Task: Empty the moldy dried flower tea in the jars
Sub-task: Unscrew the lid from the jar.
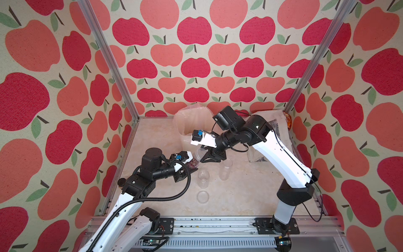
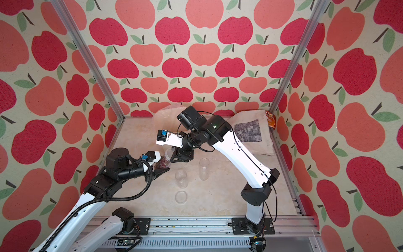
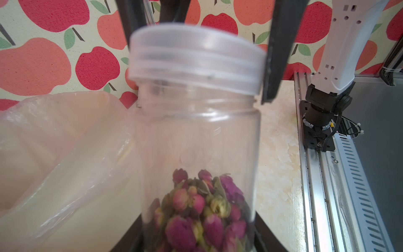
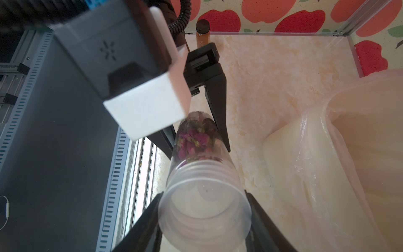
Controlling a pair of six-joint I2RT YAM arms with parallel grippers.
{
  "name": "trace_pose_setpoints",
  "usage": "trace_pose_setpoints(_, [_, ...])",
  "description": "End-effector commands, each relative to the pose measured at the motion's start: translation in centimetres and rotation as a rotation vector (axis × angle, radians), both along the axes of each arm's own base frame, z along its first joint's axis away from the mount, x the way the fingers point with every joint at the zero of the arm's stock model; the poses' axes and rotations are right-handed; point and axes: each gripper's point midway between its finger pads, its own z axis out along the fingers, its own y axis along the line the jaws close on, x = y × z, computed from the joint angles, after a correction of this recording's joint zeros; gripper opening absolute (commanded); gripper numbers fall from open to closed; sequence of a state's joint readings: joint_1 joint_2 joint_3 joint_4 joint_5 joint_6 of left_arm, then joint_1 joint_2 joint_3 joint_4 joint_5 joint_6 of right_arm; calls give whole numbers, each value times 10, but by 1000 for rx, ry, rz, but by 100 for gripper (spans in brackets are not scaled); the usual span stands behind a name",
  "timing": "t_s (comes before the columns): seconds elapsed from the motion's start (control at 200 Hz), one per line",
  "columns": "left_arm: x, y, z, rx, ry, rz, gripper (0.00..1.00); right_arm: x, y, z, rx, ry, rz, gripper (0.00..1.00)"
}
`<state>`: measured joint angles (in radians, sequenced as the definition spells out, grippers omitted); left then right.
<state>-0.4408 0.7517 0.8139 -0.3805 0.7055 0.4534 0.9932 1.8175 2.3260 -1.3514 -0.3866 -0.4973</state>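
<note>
between the jaws of the left pincer the jar is clamped by its lower body, the jaws drawn in close against the clear wall, and the moldy dried flower tea is heaped at the jar's base as purple-brown buds. the lid is gripped across its rim by the right pincer, whose jaws are spread about halfway around it. the uncapping step is judged to be in hand, since the lid is still seated on the neck; whether it is loosened cannot be told. a twist and a lift away are called for next, then tipping over the lined bin just beyond the right pincer. two other jars stand nearby, one uncapped and one with its lid on, seemingly empty.
</note>
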Motion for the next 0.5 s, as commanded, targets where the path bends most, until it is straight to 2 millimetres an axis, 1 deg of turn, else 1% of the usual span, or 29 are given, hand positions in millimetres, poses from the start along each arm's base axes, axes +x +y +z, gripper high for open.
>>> trace_pose_setpoints(0.0, [-12, -4, -10, 2, 33, -57, 2, 16, -6, 27, 74, -97, -54, 36])
trace_pose_setpoints(0.12, [-12, -7, -13, -2, 48, -81, 1, 10, -11, 25, 74, -112, -22, 38])
trace_pose_setpoints(0.28, [-18, -12, -11, -25, 71, -139, 2, 15, -8, 14, 53, -131, -13, 45])
trace_pose_setpoints(0.36, [-11, -12, -12, -25, 66, -113, 2, 16, -5, 11, 50, -102, -18, 57])
trace_pose_setpoints(0.385, [-7, -11, -13, -22, 63, -97, 2, 15, -3, 12, 56, -94, -19, 62])
trace_pose_setpoints(0.43, [-2, -10, -14, -14, 53, -74, 2, 15, -2, 12, 64, -78, -24, 77])
trace_pose_setpoints(0.495, [3, -9, -15, -4, 39, -50, 1, 15, 0, 15, 78, -65, -37, 87])
